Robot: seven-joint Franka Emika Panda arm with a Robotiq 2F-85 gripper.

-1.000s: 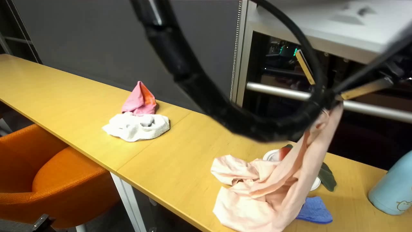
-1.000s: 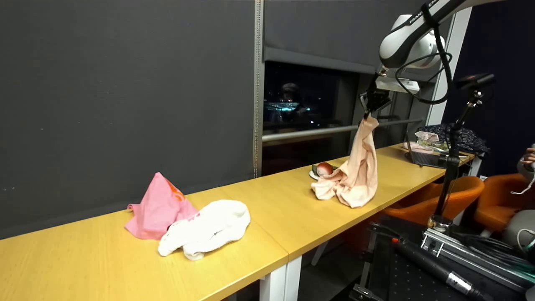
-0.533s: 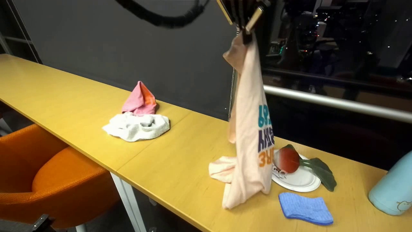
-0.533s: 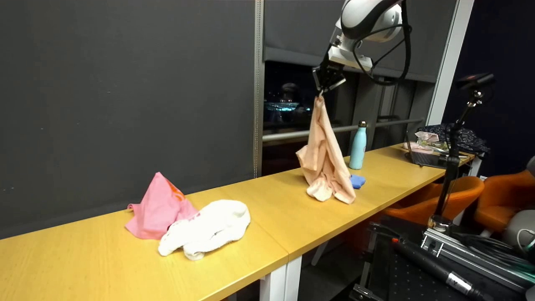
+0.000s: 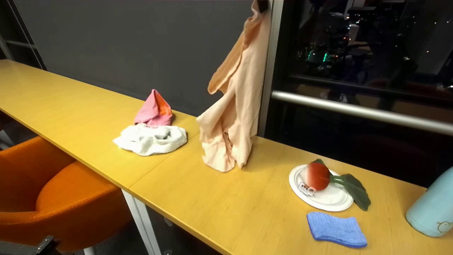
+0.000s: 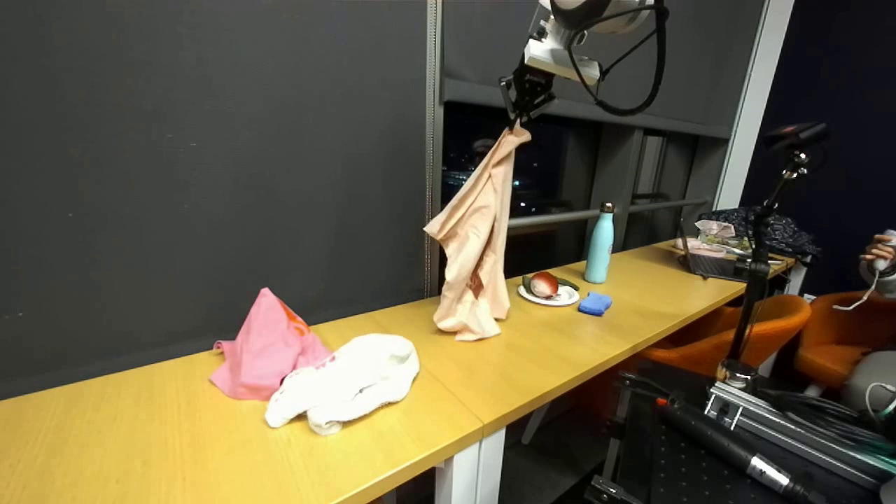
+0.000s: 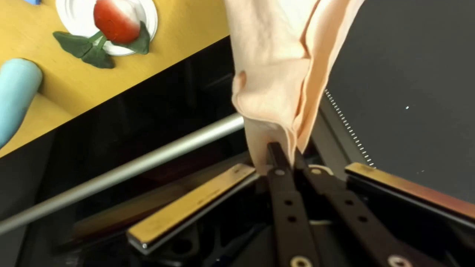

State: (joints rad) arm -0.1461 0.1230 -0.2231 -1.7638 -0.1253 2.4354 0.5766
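My gripper (image 6: 516, 124) is shut on the top end of a peach cloth (image 6: 476, 231). In the wrist view its fingertips (image 7: 276, 152) pinch the folds of the peach cloth (image 7: 271, 74) from both sides. The peach cloth (image 5: 240, 95) hangs long and narrow above the table; whether its lower end rests on the wood I cannot tell. In an exterior view the gripper is cut off by the top edge. A pink cloth (image 5: 152, 109) stands peaked beside a crumpled white cloth (image 5: 152, 141), both to the side of the hanging one.
A white plate (image 5: 339, 202) holds a red-and-white toy vegetable (image 5: 318, 177) with green leaves. Near it lie a folded blue cloth (image 5: 336, 230) and a light blue bottle (image 5: 431, 205), upright. A metal rail (image 5: 354, 109) crosses the window behind. Orange chairs (image 5: 70, 187) stand along the table.
The gripper has risen and moved towards the pink and white cloths, carrying the peach cloth along. The plate and blue cloth, partly covered before, now show fully.
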